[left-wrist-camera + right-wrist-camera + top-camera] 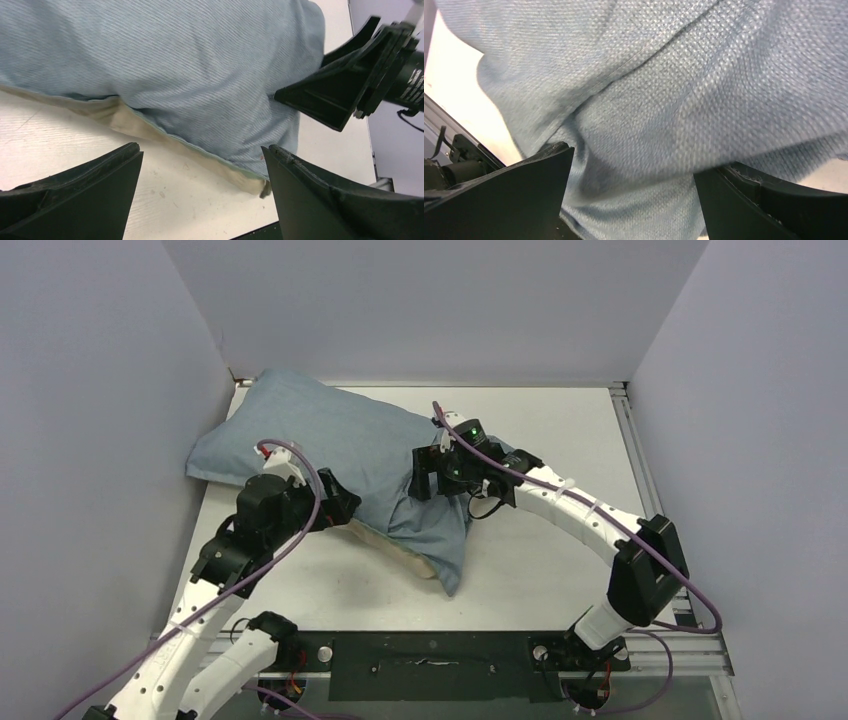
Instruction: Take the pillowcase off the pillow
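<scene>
The pillowcase [330, 445] lies blue-grey face up, from the back left to the centre front, bulging with its filling. A beige strip [395, 545] of its other face shows under the near edge, and also in the left wrist view [145, 129]. The white pillow is hidden inside. My left gripper [340, 502] is open, its jaws wide apart over the table at the case's near edge [200, 150]. My right gripper [425, 475] is open and pressed against the case's right side, with blue cloth [649, 100] bulging between its fingers [634, 162]. It also shows in the left wrist view [345, 95].
The white table [560, 570] is walled by grey panels on the left, back and right. A black strip [430, 660] runs along the front edge between the arm bases. A metal rail [640, 460] borders the right side.
</scene>
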Controlling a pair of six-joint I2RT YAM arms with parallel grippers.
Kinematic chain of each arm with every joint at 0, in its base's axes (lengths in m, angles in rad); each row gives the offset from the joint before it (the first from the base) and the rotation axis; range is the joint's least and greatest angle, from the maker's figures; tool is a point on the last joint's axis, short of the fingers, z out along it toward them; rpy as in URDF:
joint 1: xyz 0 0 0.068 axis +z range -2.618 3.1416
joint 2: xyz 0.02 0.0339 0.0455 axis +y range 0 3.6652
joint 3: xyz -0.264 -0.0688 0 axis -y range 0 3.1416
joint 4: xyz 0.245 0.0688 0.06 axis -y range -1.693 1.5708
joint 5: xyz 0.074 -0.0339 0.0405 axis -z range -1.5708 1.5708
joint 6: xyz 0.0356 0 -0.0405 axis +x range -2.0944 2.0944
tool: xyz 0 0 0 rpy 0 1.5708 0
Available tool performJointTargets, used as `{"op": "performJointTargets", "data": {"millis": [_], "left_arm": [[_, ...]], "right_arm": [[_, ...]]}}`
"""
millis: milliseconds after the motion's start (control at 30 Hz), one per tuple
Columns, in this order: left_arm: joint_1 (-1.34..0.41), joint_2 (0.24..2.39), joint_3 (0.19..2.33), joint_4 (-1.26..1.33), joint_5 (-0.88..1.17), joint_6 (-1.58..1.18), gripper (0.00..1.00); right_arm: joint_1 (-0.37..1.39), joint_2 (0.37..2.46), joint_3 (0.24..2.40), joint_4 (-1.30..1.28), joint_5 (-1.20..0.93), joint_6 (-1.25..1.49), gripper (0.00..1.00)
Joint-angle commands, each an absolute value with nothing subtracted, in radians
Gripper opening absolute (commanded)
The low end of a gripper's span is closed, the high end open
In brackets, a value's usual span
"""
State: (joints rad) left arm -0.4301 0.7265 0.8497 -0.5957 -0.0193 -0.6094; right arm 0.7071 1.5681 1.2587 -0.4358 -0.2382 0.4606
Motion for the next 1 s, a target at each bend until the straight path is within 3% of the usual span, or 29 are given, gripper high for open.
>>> {"op": "performJointTargets", "data": {"millis": [0,333,700,967], "left_arm": [[-0.426,0.789,0.897,-0.512,0.101,-0.57,0.96],[-0.504,0.937,1.056,-0.542,0.014,-0.377,0.96],[-0.6,1.004,1.041,-0.454,-0.13,-0.328,0.97],[-0.703,1.09,1.063,-0.394,-0.206,-0.315,0.97]], "right_arm": [[0.716,1.496,1.316,-0.486,-0.161,0.452,0.9],[0.717,1.32,1.287,-0.64,-0.069,0.494,0.9],[0.716,1.382,1.162,-0.328,-0.043,0.606,0.99],[0.716,1.454,1.12,-0.259,0.012,0.605,0.83]]}}
